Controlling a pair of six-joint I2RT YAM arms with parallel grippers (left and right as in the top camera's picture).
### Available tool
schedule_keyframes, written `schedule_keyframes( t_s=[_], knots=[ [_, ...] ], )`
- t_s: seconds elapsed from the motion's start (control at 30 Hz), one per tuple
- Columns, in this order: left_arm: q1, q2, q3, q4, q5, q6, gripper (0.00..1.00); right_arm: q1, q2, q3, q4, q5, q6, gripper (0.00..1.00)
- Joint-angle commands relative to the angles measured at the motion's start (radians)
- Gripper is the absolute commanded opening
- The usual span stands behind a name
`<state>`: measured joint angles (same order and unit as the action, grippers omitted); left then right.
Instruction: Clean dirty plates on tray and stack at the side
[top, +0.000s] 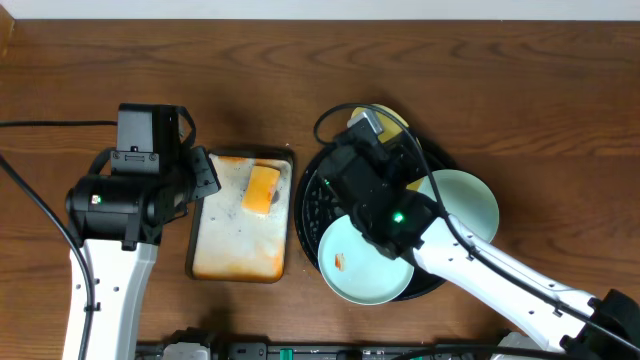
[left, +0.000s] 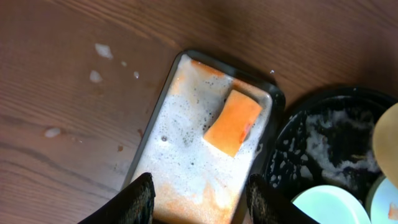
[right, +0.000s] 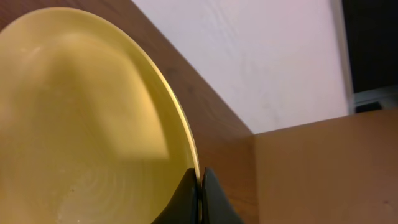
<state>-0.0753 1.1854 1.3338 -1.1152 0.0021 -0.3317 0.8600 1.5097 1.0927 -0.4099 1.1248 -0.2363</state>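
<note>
Pinching the pale yellow plate (right: 81, 112) by its rim: right hand (right: 200, 186), clamped narrow, plate apparently tilted above the black tray (top: 316, 200), likely for wiping. Lying on that tray, awaiting turn: near mint plate (top: 365, 262), far mint plate (top: 465, 200). Part open and empty over the orange sponge (left: 233, 122) in the soapy rectangular tray (left: 180, 174): left hand (left: 206, 202), placed to fetch it

There are 1 yellow plate (top: 393, 122), 2 mint plates (top: 365, 262) (top: 468, 200), 1 black tray (top: 316, 198), 1 rectangular tray (top: 235, 250), 1 sponge (top: 262, 190).
</note>
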Motion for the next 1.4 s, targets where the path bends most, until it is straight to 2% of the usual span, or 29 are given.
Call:
schedule_keyframes(
  t_s=[0.0, 0.83, 1.37],
  knots=[
    [0.005, 0.002, 0.000, -0.006, 0.006, 0.013, 0.50, 0.027, -0.013, 0.001, 0.001, 0.102, -0.017, 0.01],
    [0.005, 0.003, 0.000, -0.029, 0.006, 0.013, 0.59, 0.037, -0.013, 0.001, 0.002, 0.101, -0.029, 0.01],
    [0.005, 0.003, 0.000, -0.029, 0.006, 0.013, 0.63, 0.031, -0.013, 0.001, -0.002, 0.078, 0.073, 0.01]
  ],
)
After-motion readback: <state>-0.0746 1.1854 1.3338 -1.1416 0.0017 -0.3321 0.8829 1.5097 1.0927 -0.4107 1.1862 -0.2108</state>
